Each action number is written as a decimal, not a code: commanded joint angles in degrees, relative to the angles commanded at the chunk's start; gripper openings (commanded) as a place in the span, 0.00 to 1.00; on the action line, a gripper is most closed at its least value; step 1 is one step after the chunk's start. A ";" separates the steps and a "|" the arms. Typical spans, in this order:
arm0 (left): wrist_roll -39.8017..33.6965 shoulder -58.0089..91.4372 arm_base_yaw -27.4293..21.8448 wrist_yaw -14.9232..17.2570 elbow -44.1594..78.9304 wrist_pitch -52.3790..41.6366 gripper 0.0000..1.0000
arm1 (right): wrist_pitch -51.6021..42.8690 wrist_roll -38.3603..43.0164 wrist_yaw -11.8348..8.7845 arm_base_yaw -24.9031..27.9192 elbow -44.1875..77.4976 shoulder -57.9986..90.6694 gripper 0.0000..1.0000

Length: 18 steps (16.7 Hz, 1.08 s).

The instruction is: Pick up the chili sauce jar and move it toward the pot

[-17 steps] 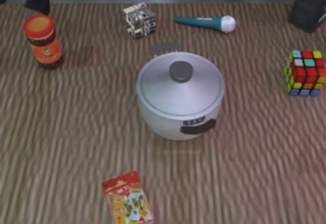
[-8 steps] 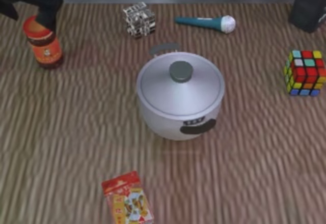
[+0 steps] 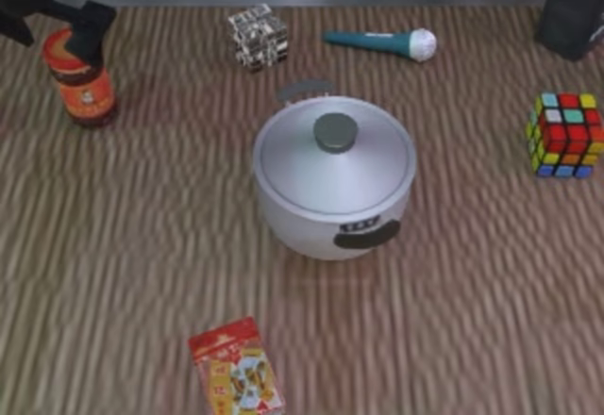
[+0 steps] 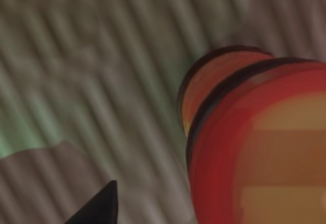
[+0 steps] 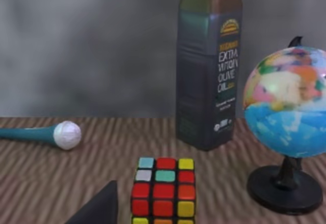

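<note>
The left tool (image 3: 58,21) hovered at the far-left corner of the tabletop (image 3: 142,245), its dark fingers spread open on either side of the orange-red lid of the chili sauce jar (image 3: 82,77) (the jar stood upright on the tabletop, not lifted). In the left wrist view the jar (image 4: 254,147) filled much of the frame, with one dark fingertip (image 4: 99,206) apart from it. The pot (image 3: 333,174) sat lidded at the middle, well apart from the jar. The right arm was out of the top view; whether its tool was open could not be told.
</note>
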 joint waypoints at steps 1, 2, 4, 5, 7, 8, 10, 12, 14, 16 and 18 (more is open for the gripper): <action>-0.05 0.05 -0.35 0.05 -0.13 0.09 1.00 | 0.00 0.00 0.00 0.00 0.00 0.00 1.00; -0.08 0.22 -0.33 0.03 0.06 0.06 1.00 | 0.00 0.00 0.00 0.00 0.00 0.00 1.00; -0.22 2.10 -0.22 -0.02 2.23 -0.43 1.00 | 0.00 0.00 0.00 0.00 0.00 0.00 1.00; -0.25 3.65 -0.23 0.00 4.20 -0.85 1.00 | 0.00 0.00 0.00 0.00 0.00 0.00 1.00; -0.28 7.30 -0.31 0.06 9.10 -1.83 1.00 | 0.00 0.00 0.00 0.00 0.00 0.00 1.00; -0.33 9.14 -0.35 0.08 11.58 -2.30 1.00 | 0.00 0.00 0.00 0.00 0.00 0.00 1.00; -0.42 12.33 -0.44 0.11 15.65 -3.08 1.00 | 0.00 0.00 0.00 0.00 0.00 0.00 1.00; -0.45 14.01 -0.48 0.13 17.50 -3.50 1.00 | 0.00 0.00 0.00 0.00 0.00 0.00 1.00; -0.45 14.09 -0.48 0.13 17.58 -3.52 1.00 | 0.00 0.00 0.00 0.00 0.00 0.00 1.00; -0.45 14.09 -0.48 0.13 17.58 -3.52 1.00 | 0.00 0.00 0.00 0.00 0.00 0.00 1.00; -0.45 14.09 -0.48 0.13 17.58 -3.52 0.85 | 0.00 0.00 0.00 0.00 0.00 0.00 1.00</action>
